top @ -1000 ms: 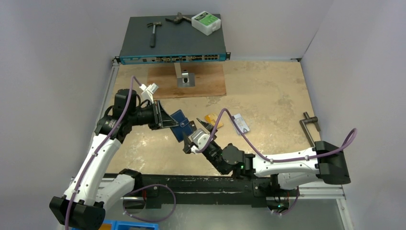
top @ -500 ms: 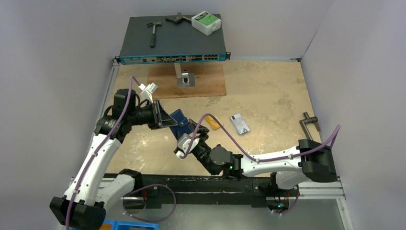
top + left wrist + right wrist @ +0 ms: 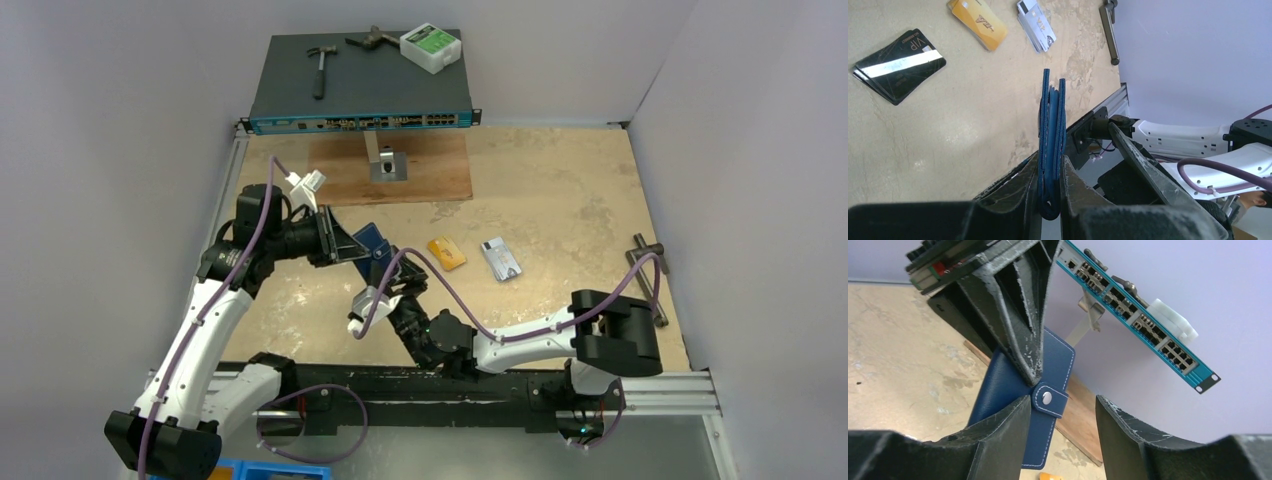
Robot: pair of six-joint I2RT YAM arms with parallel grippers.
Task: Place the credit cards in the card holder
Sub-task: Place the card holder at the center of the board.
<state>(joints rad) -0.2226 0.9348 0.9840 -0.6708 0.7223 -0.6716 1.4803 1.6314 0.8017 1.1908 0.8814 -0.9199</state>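
My left gripper (image 3: 352, 247) is shut on the card holder (image 3: 371, 243), a navy-blue wallet held up off the table, seen edge-on in the left wrist view (image 3: 1052, 120) between the fingers (image 3: 1075, 192). My right gripper (image 3: 1063, 412) stands open just below the card holder (image 3: 1013, 382), its jaws either side of the snap tab (image 3: 1048, 399) edge, not pinching it. On the table lie credit cards: black ones (image 3: 898, 64), an orange-gold one (image 3: 446, 252) (image 3: 980, 21) and a silver-grey one (image 3: 501, 259) (image 3: 1036, 22).
A network switch (image 3: 360, 95) at the back carries a hammer (image 3: 320, 68) and a white box (image 3: 430, 47). In front of it lies a wooden board (image 3: 430, 175) with a metal bracket (image 3: 386, 165). A metal handle (image 3: 650, 270) lies at the right edge.
My right gripper has shifted slightly and turned just below the card holder, and its jaws have narrowed. The left arm holds the card holder still.
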